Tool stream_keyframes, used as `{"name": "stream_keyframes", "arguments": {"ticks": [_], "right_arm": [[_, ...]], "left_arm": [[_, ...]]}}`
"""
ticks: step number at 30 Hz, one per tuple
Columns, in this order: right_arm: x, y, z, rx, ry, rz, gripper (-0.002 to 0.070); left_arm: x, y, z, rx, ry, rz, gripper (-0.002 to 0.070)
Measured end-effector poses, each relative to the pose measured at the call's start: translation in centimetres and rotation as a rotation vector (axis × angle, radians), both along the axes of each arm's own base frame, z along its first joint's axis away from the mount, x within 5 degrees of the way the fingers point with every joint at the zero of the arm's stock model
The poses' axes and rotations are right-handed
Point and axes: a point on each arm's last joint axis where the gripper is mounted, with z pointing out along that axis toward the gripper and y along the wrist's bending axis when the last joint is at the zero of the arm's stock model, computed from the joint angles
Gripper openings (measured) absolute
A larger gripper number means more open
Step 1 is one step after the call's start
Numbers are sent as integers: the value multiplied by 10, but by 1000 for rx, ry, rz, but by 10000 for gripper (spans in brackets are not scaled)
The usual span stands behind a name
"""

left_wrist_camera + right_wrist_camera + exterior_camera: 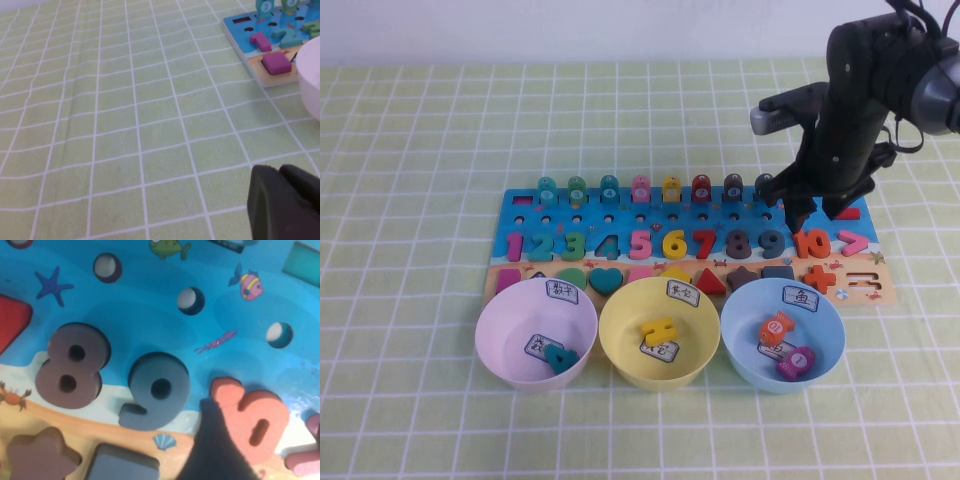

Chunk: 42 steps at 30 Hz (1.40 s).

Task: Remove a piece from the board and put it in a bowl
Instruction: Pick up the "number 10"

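The orange "10" piece (pixel 812 243) lies in its slot at the right end of the number row on the blue and tan board (pixel 590 215). My right gripper (pixel 818 212) hangs just above it, open, with one finger on each side. In the right wrist view the "10" (pixel 252 415) lies flat beside a dark fingertip (pixel 212 450), next to the grey 9 (pixel 157 395). The pink-lilac bowl (pixel 505 305) stands at the front left of the board and holds a teal piece. My left gripper (pixel 287 202) is shut and empty, well above the cloth, left of the board (pixel 245 30).
A yellow bowl (pixel 620 320) with a yellow piece and a light blue bowl (pixel 745 315) with an orange fish and a magenta piece stand in front of the board. An orange plus sign (pixel 820 279) lies near the "10". Ring pegs line the board's far edge.
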Motion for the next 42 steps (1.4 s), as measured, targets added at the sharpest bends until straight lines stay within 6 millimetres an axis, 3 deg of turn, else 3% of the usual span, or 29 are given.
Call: {"name": "stream_keyframes", "arguments": {"ticks": [11, 26, 34, 42], "right_arm": [[-3, -1, -26, -19, 71, 1, 425], [-3, -1, -27, -22, 73, -19, 438], [-3, -1, -27, -15, 73, -20, 351], [-3, 0, -27, -10, 70, -35, 351]], "left_arm": [[0, 0, 0, 0, 0, 0, -4], [0, 0, 0, 1, 0, 0, -4], [0, 0, 0, 1, 0, 0, -4], [0, 0, 0, 1, 0, 0, -4]]}}
